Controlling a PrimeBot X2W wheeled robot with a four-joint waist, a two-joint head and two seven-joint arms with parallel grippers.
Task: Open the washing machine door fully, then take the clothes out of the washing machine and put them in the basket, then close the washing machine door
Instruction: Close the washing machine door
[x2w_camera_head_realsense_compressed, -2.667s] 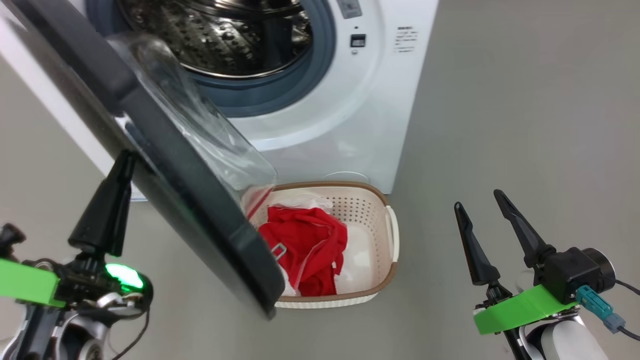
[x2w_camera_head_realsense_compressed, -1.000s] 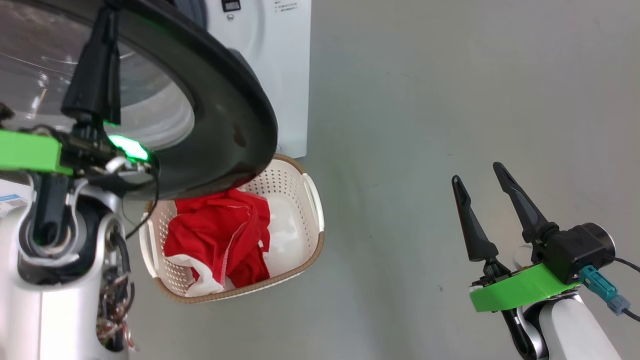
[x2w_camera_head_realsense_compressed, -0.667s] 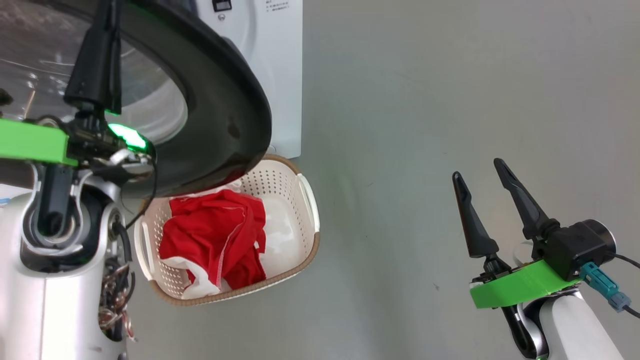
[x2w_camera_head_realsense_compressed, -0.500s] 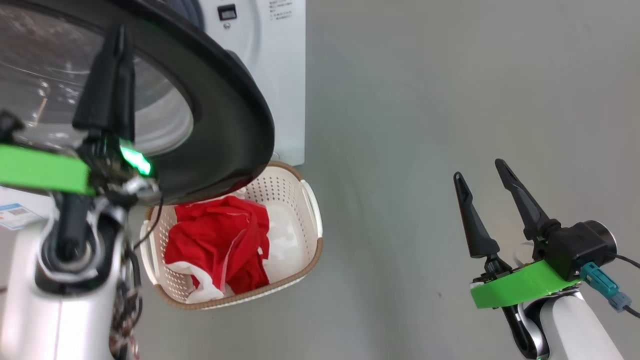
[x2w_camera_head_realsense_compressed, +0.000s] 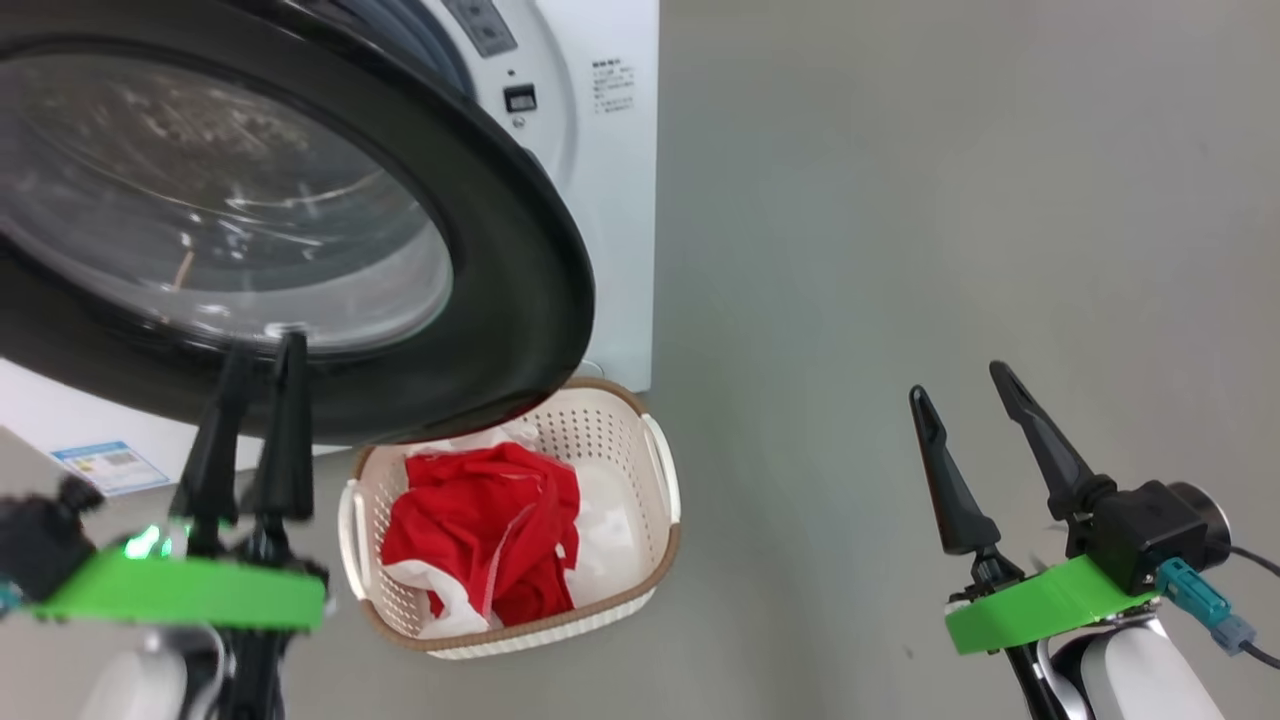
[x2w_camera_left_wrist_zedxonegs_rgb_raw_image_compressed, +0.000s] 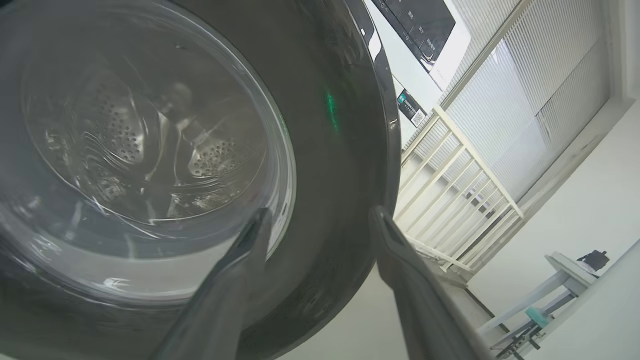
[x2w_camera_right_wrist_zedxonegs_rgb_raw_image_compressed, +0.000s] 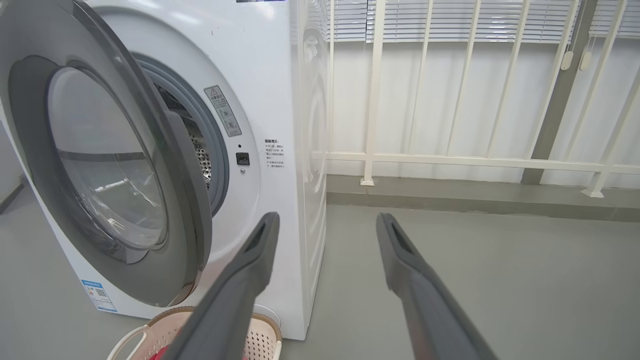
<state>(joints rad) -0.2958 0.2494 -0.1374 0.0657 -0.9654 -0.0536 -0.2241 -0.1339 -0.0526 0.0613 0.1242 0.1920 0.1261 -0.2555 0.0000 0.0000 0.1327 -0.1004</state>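
Door only partly shut, left gripper backed off.
Your big white front-loading washing machine (x2w_camera_right_wrist_zedxonegs_rgb_raw_image_compressed: 280, 100) has its round black-rimmed glass door (x2w_camera_head_realsense_compressed: 520, 300) partly open. Right of the machine, grey floor (x2w_camera_head_realsense_compressed: 900, 200) stretches to a white railing (x2w_camera_right_wrist_zedxonegs_rgb_raw_image_compressed: 450, 162). Before the machine, the cream perforated basket (x2w_camera_head_realsense_compressed: 610, 425) holds the crumpled red clothes (x2w_camera_head_realsense_compressed: 480, 530). The left gripper (x2w_camera_head_realsense_compressed: 265, 350), fingers spread, has dropped from the glass to the door's lower rim; the right gripper (x2w_camera_head_realsense_compressed: 958, 385) hangs spread right of the machine.
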